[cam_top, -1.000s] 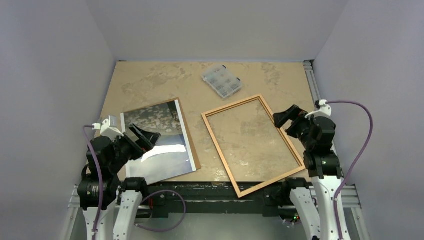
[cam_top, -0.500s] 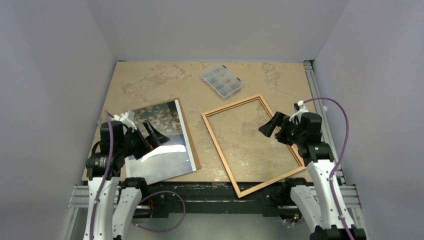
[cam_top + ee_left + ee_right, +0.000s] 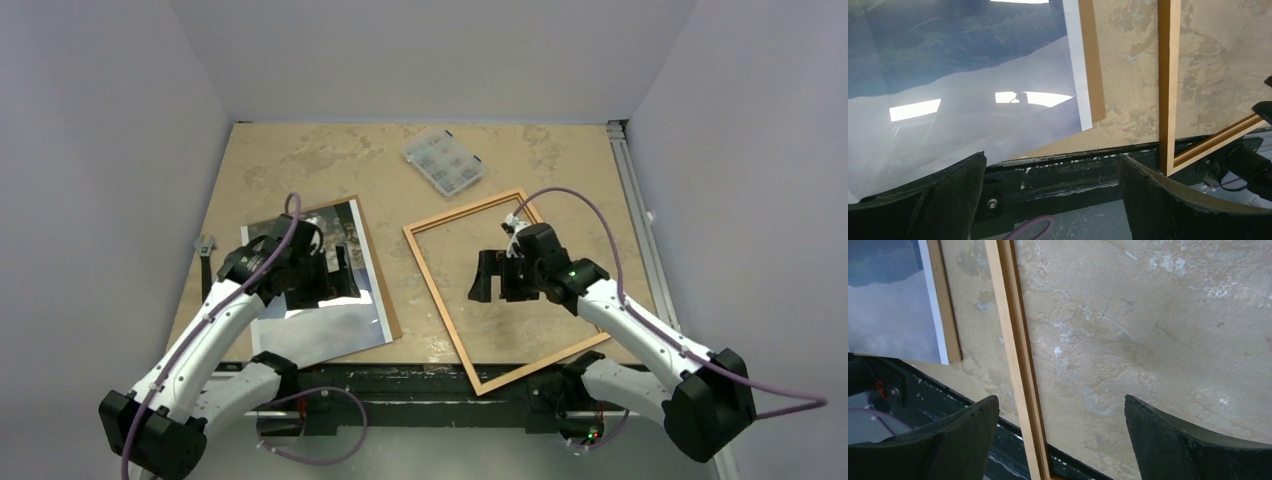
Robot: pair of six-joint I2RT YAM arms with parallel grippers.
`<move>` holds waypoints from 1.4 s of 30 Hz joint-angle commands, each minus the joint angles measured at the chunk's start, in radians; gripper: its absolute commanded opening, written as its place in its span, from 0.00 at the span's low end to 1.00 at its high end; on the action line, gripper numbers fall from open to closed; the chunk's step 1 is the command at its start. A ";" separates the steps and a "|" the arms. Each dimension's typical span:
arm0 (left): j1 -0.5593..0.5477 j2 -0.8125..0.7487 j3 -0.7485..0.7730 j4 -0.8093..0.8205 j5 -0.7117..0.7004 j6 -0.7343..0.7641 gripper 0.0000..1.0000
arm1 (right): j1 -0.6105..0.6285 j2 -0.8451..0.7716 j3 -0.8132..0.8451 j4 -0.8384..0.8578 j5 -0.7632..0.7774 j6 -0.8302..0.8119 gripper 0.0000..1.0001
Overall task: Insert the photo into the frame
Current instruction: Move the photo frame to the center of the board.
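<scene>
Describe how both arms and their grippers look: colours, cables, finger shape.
The left arm and right arm have white links and black joints; a purple cable runs along each. The left gripper and right gripper have broad, curved black fingers.

photo [image 3: 322,326]: mottled, dark blue, pale, white border | frame [image 3: 443,310]: orange-brown | table [image 3: 330,160]: tan, marbled

the left arm [image 3: 270,262] hides part of the photo [image 3: 320,330], and the box [image 3: 444,163] contents are unreadably small.

Both arms were stretched forward from their bases with elbows bent. The left gripper [image 3: 322,276] and the right gripper [image 3: 487,280] angled downward, each with fingers spread wide and holding nothing.
</scene>
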 commanded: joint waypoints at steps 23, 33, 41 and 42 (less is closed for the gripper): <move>-0.315 -0.095 0.097 0.274 -0.121 -0.301 1.00 | 0.622 0.568 0.310 -0.051 0.570 0.260 0.50; -0.315 -0.133 0.107 0.259 -0.103 -0.323 1.00 | 0.625 0.702 0.393 -0.124 0.649 0.315 0.06; -0.315 -0.178 0.071 0.274 -0.102 -0.344 1.00 | 0.571 0.693 0.381 -0.063 0.585 0.345 0.00; -0.315 -0.181 0.072 0.271 -0.100 -0.345 1.00 | 0.557 0.689 0.374 -0.044 0.561 0.344 0.00</move>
